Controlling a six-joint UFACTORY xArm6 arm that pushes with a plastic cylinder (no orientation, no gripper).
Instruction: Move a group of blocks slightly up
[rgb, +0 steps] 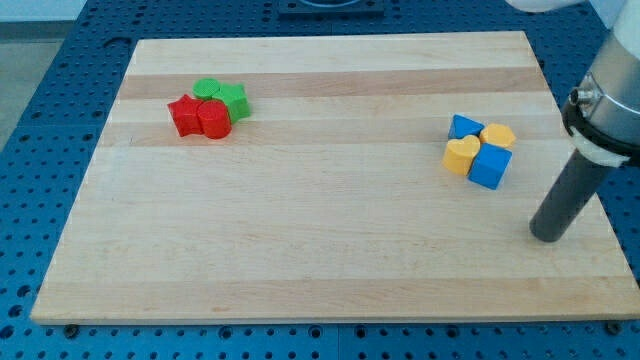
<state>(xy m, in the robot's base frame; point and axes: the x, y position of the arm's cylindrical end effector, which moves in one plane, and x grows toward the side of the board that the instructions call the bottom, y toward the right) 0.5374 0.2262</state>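
Observation:
Two groups of blocks lie on the wooden board (320, 250). At the view's upper left, a red star block (184, 114) and a red block (214, 119) touch a green round block (208, 89) and a green star block (235, 101). At the view's right, a blue triangle block (464, 127), a yellow block (498, 135), a yellow heart block (461, 155) and a blue cube (490, 166) sit packed together. My tip (547, 236) rests on the board to the lower right of this group, a short gap from the blue cube.
The board lies on a blue perforated table (60, 120). The board's right edge (590, 190) runs close behind my rod. The arm's white body (615, 90) hangs over the view's right side.

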